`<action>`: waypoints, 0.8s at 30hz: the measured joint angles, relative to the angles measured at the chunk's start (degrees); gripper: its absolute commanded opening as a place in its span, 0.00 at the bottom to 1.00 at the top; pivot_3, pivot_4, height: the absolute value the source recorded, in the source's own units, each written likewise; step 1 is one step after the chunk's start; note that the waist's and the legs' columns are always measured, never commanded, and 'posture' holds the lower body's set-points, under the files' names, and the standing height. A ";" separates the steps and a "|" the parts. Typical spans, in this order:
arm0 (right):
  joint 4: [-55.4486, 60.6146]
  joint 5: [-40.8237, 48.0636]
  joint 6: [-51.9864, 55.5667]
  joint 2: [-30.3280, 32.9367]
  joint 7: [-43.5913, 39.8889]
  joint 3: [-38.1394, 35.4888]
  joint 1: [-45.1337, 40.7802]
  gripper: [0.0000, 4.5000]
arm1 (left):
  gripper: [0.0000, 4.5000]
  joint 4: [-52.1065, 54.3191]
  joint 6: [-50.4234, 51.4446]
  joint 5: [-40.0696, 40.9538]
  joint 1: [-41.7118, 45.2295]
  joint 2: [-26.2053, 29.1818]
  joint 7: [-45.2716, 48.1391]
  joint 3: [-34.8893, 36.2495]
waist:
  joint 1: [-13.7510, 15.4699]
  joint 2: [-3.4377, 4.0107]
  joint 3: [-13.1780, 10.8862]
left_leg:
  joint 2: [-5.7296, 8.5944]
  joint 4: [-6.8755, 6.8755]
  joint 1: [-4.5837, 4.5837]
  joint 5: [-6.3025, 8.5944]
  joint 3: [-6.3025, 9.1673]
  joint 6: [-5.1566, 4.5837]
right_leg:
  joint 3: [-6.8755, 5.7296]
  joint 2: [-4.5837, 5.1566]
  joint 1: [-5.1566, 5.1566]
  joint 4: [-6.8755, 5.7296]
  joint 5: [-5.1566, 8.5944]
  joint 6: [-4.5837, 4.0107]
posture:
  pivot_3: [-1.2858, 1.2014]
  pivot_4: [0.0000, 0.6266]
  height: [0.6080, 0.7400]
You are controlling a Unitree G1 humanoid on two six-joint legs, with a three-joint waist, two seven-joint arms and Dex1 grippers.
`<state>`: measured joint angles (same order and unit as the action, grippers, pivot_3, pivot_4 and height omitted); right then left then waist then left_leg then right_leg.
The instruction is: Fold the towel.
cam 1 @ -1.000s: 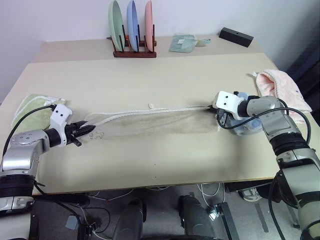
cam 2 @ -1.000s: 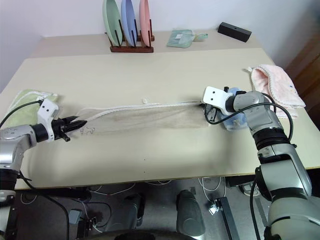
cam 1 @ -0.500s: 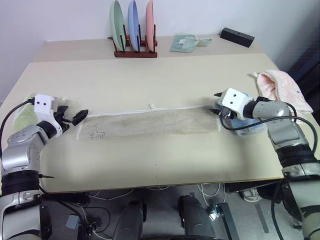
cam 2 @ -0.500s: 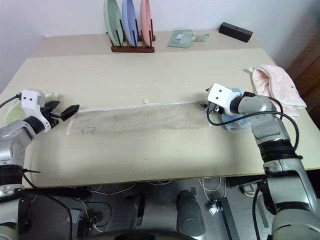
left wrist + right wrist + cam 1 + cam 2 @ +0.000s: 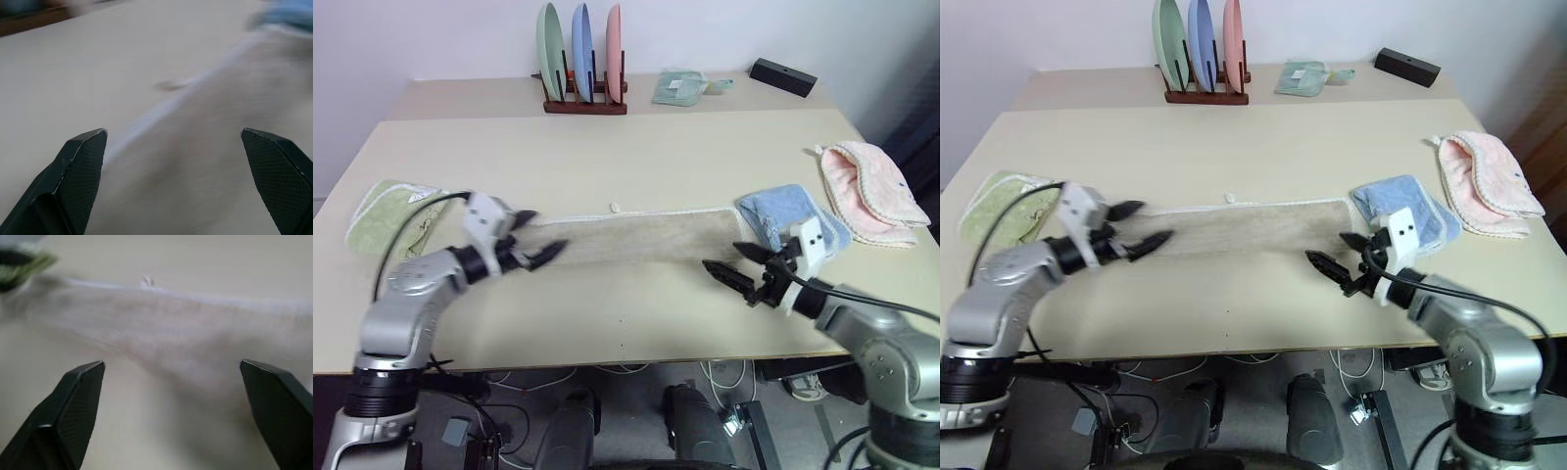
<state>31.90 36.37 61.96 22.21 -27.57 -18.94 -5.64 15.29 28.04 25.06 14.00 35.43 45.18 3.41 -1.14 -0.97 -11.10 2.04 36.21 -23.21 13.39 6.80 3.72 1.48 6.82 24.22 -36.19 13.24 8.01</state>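
Observation:
The towel (image 5: 646, 235) lies flat across the middle of the table as a long beige strip. White cord runs along its far edge, with a small white loop (image 5: 615, 207). My left gripper (image 5: 538, 235) hovers open over the towel's left end and holds nothing. In the left wrist view its fingers (image 5: 83, 161) stand wide apart with the cloth beyond them. My right gripper (image 5: 734, 262) is open too, just in front of the towel's right end. The right wrist view looks along the strip (image 5: 161, 323) between spread fingertips (image 5: 80, 391).
A light-green cloth (image 5: 386, 211) lies at the left edge. A blue cloth (image 5: 793, 220) and a pink one (image 5: 867, 191) lie at the right. A rack of three plates (image 5: 582, 64), a small green cloth (image 5: 677, 86) and a black box (image 5: 783, 76) stand at the back.
Both grippers opened and let go of the towel's ends. The left one swung inward over the left end. The right one rolled and pulled back toward the table's front edge.

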 measured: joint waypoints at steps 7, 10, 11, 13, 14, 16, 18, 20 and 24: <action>0.75 4.95 13.33 -15.68 19.43 -9.40 -4.60 0.99 | 1.00 2.83 -0.32 -0.77 1.09 -3.22 1.88 -7.64 | 0.14 0.07 0.03 | 0.00 -0.03 0.00 0.00 0.00 0.00 | 0.00 -0.01 0.02 0.00 0.00 0.00 | 0.52 0.24 1.00; -0.19 4.80 16.00 -18.89 25.01 -12.06 -6.75 0.99 | 1.00 2.82 -1.51 -1.28 2.14 -4.25 3.10 -10.09 | 0.19 0.09 0.05 | 0.01 -0.03 -0.01 0.00 0.00 0.00 | 0.00 -0.01 0.02 0.01 0.00 0.00 | 0.52 0.24 1.00; -0.62 5.00 16.52 -19.95 26.28 -13.24 -7.48 0.99 | 1.00 2.81 -1.65 -1.37 2.27 -4.52 3.28 -10.77 | 0.18 0.09 0.05 | 0.00 -0.03 0.00 0.00 0.00 -0.01 | 0.00 -0.01 0.02 0.01 0.00 0.00 | 0.52 0.24 1.00; -1.51 5.16 17.16 -21.29 28.67 -15.38 -9.55 0.99 | 1.00 2.82 -2.16 -1.57 2.41 -5.15 3.44 -11.67 | 0.08 0.11 0.06 | 0.00 -0.04 0.00 0.00 0.00 -0.01 | 0.00 -0.01 0.02 0.00 0.00 0.00 | 0.52 0.24 1.00; -2.32 5.39 17.27 -21.60 29.55 -16.50 -10.49 0.99 | 1.00 2.81 -2.32 -1.74 2.42 -5.25 3.44 -11.73 | 0.04 0.11 0.06 | 0.00 -0.04 0.01 0.00 0.00 -0.01 | 0.00 -0.02 0.02 0.00 0.00 0.00 | 0.52 0.24 1.00; -4.72 5.62 17.14 -22.98 31.70 -19.46 -13.49 0.94 | 1.00 2.78 -2.52 -2.11 2.47 -5.44 3.27 -11.77 | -0.03 0.14 0.08 | 0.00 -0.06 0.02 0.00 0.00 -0.01 | -0.01 -0.02 0.02 0.00 0.00 0.00 | 0.52 0.24 1.00; -6.91 5.51 16.60 -23.53 33.51 -20.96 -15.63 0.82 | 1.00 2.74 -2.61 -2.43 2.46 -5.81 3.14 -11.87 | -0.03 0.15 0.09 | 0.00 -0.06 0.02 0.00 0.00 -0.01 | -0.01 -0.02 0.02 0.00 0.00 0.00 | 0.52 0.24 1.00; -8.70 5.18 15.74 -23.53 34.80 -21.07 -16.46 0.60 | 1.00 2.72 -2.65 -2.89 2.39 -5.98 3.07 -11.99 | -0.05 0.16 0.09 | 0.00 -0.07 0.02 0.00 0.00 -0.01 | 0.00 -0.02 0.02 0.00 0.00 0.00 | 0.52 0.24 1.00; -9.93 4.93 14.91 -23.47 35.93 -20.71 -16.79 0.14 | 1.00 2.74 -2.67 -3.30 1.58 -6.18 2.63 -12.00 | -0.11 0.20 0.09 | 0.00 -0.08 0.02 0.00 0.00 -0.01 | 0.00 -0.02 0.03 0.00 0.00 0.00 | 0.52 0.24 1.00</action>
<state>21.97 41.30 76.87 -1.26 8.36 -39.65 -22.43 18.03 25.37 21.76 15.58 29.25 47.81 -8.60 -1.25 -0.77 -11.01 2.04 36.13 -23.19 13.38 6.80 3.71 1.48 6.80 24.24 -36.19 13.24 8.01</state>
